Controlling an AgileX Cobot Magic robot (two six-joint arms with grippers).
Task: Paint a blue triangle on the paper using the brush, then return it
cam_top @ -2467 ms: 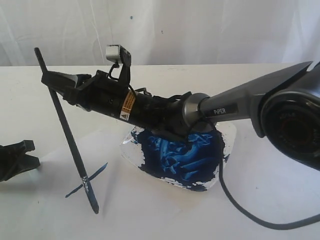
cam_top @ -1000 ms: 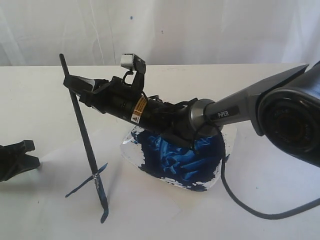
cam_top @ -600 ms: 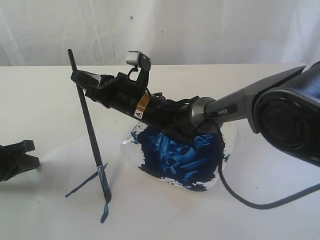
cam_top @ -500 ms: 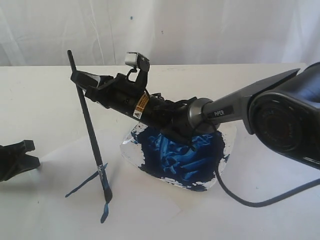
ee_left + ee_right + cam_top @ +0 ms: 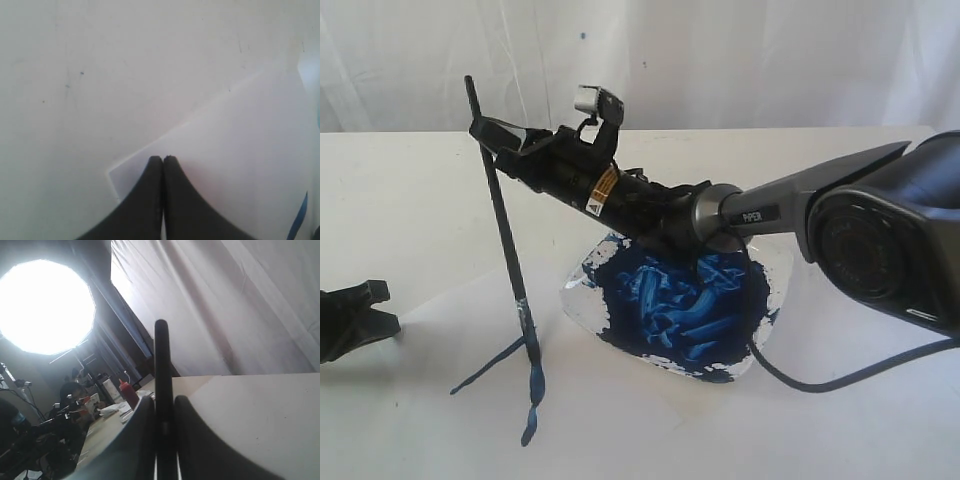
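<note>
Matt smooth paper point(image 5: 240, 150), glossy wet paint point(image 5: 670, 310) on a clear plate point(image 5: 778, 268).

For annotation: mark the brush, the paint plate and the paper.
brush point(image 5: 505, 240), exterior view, middle of the black handle.
paint plate point(image 5: 572, 298), exterior view, clear left rim.
paper point(image 5: 235, 145), left wrist view, bare middle of the sheet.

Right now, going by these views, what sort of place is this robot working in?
Probably a lab or studio set up for filming. A white cloth backdrop hangs behind the white table. In the right wrist view, a big round studio light glows, with a cluttered workbench beyond it.
</note>
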